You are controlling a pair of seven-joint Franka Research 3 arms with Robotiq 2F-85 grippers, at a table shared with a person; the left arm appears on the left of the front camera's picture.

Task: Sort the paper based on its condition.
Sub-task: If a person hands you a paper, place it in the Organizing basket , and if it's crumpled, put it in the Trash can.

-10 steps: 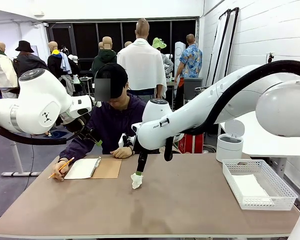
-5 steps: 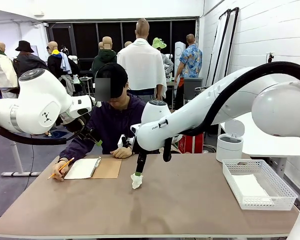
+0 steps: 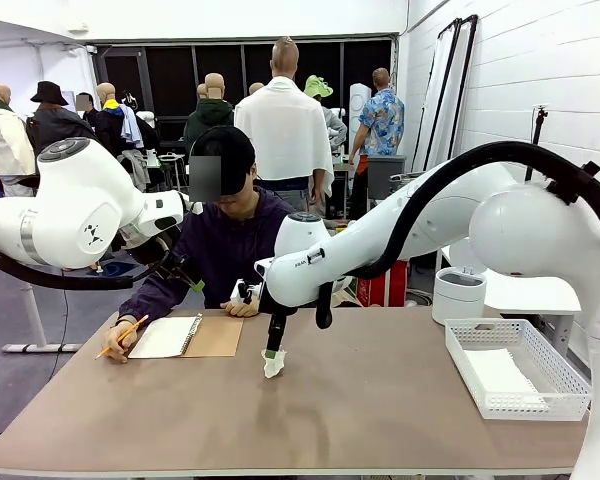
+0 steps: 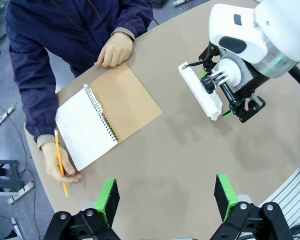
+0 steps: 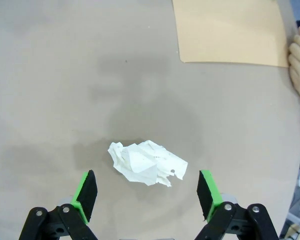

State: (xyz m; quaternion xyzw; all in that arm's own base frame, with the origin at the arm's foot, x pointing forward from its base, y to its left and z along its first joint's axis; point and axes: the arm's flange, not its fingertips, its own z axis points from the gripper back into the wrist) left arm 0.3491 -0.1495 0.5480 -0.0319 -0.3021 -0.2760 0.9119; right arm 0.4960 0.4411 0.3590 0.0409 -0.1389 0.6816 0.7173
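**Right gripper poised over a crumpled sheet at mid-table**

The crumpled paper point(image 5: 146, 169) lies on the brown table point(image 3: 380, 410) near its middle, a little left of centre. The right gripper point(image 5: 146, 192) hangs directly above it with its jaws wide apart, one green pad on either side of the wad and neither touching it. In the front view the black fingers point(image 3: 273, 335) come down just over the paper point(image 3: 272, 363), and the right arm's white forearm crosses the far middle of the table, partly covering the person's nearer hand point(image 3: 242, 305).

The left gripper point(image 4: 165, 196) is held high above the left part of the table, its jaws also spread and with nothing between them.

At the far left a person sits, a yellow pencil point(image 4: 59, 162) in one hand, beside an open spiral notebook point(image 4: 107, 117) with a brown cardboard cover. At the right edge stands a white mesh basket point(image 3: 570, 385); flat white sheets point(image 3: 505, 375) seem to lie inside it, though the mesh blurs them. A small white bin point(image 3: 459, 290) stands beyond the table on the right.
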